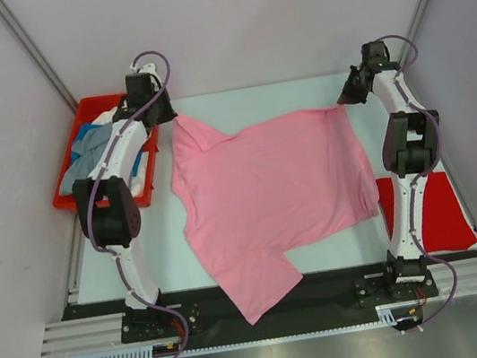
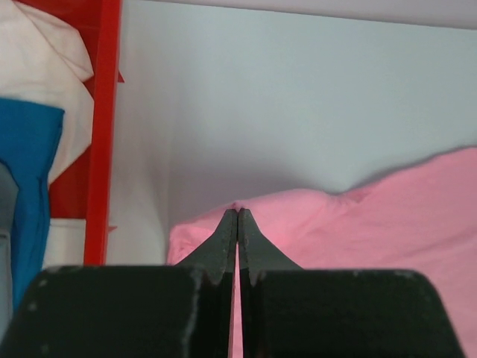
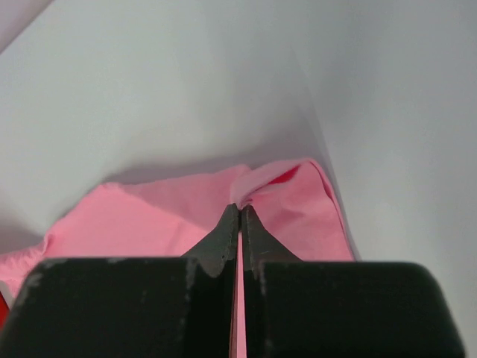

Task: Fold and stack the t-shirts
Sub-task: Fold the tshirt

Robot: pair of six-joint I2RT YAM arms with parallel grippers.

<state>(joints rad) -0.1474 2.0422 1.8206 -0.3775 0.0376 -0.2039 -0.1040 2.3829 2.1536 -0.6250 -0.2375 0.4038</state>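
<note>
The light pink soft cloth t-shirt (image 1: 268, 192) is spread across mid-frame, its upper corners pinched by the closed left gripper (image 2: 238, 212) and right gripper (image 3: 239, 209). Only thin edges are held, so a grip could be lost if the cloth is pulled too hard.

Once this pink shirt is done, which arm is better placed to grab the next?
Left, probably: the red bin holding more t-shirts sits beside the left gripper; the right gripper is across the pink t-shirt.
</note>
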